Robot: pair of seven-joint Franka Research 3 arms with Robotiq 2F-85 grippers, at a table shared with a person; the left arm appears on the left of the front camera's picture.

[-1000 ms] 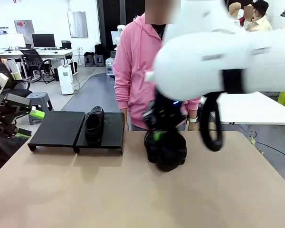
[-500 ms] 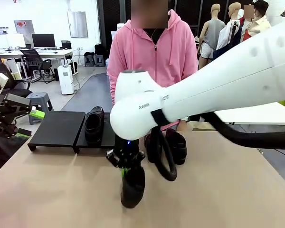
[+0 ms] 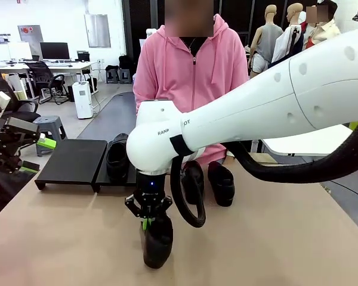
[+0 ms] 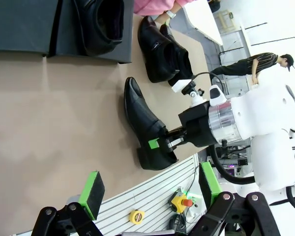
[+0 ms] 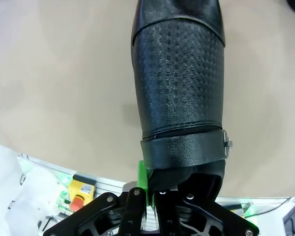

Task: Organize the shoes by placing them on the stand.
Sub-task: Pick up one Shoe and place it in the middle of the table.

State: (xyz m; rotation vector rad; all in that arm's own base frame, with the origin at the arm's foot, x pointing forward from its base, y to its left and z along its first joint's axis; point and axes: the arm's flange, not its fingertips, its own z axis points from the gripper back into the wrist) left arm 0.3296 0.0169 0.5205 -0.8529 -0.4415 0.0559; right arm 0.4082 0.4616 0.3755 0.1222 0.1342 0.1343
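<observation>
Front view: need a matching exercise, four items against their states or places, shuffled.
Items:
1. left pincer
2. right pincer
3. stand
4. pair of shoes

States:
a. on the bare table in front of the person
b. open, holding nothing
c. shut on the near shoe at its heel
d. carries the left shoe

Pairs: 1-b; 2-c; 3-d; 4-a

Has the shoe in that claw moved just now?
Yes. The right claw carried the shoe leftward and nearer the camera, from right of the stand to in front of it.
</observation>
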